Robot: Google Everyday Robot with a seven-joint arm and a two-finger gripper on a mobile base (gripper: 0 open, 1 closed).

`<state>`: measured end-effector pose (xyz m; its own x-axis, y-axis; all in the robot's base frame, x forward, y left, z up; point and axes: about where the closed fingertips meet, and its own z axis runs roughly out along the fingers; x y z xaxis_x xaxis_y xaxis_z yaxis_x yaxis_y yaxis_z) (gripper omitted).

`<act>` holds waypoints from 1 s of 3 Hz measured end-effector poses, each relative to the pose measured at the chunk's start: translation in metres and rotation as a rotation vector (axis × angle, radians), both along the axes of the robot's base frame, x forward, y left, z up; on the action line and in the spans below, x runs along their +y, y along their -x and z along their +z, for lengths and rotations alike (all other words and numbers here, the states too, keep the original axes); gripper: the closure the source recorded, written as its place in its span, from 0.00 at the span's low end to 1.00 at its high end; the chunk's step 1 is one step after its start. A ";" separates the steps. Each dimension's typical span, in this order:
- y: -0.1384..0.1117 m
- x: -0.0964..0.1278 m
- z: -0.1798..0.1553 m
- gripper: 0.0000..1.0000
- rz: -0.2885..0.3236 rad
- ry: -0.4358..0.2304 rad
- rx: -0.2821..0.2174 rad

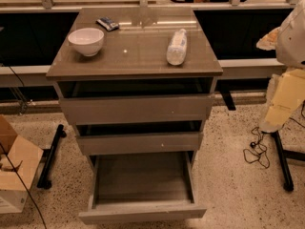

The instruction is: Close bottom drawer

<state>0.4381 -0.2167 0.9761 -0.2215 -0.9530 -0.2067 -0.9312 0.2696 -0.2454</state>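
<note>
The bottom drawer (pixel 143 213) of a grey-taupe cabinet (pixel 136 56) is pulled far out toward me. Its flat front panel sits near the lower edge of the view, and its inside (pixel 143 178) looks empty. The mid-sized drawer front (pixel 140 143) and the tallest drawer front (pixel 136 109) above it stand slightly out, with dark gaps over them. My arm hangs at the right edge of the view. The gripper (pixel 272 120) is at the arm's lower end, well to the right of the cabinet and touching no drawer.
On the cabinet top are a white bowl (pixel 86 41), a plastic bottle (pixel 177 46) lying on its side and a small dark packet (pixel 107 24). A cardboard box (pixel 14 171) and a black stand foot (pixel 50 156) are on the left. A black cable (pixel 257 149) and a stand leg (pixel 282 161) are on the right.
</note>
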 end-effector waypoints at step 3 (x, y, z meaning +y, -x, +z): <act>0.000 0.006 -0.015 0.38 0.003 -0.055 -0.012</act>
